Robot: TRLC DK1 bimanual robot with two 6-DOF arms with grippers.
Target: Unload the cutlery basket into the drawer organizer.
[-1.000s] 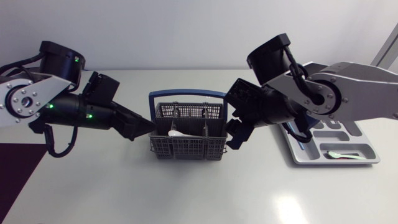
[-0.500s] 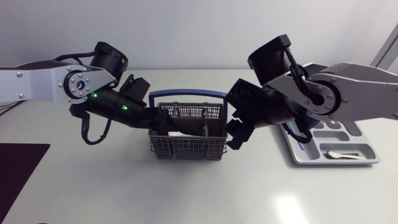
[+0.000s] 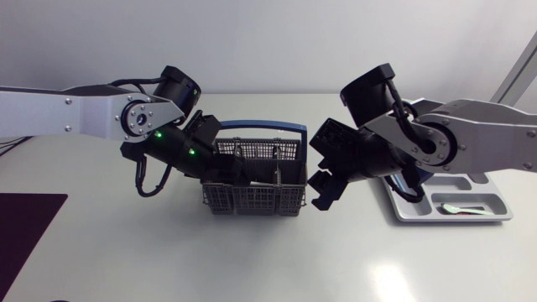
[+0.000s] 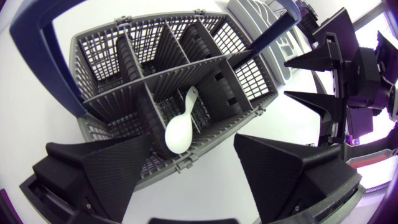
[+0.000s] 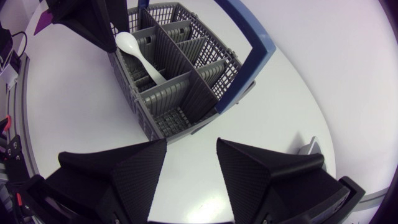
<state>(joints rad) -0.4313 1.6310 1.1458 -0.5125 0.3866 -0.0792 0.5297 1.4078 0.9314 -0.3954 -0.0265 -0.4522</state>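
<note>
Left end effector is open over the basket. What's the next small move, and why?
Probably lower the left end effector around the bowl of the white spoon, then close. It hangs open over the basket, with the bowl pointing up ahead of it; the right end effector is open beside the basket, holding nothing.

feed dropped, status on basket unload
Left end effector open over grey plastic cutlery basket. White plastic spoon inside. Right end effector open beside basket. Nothing blocking.
</note>
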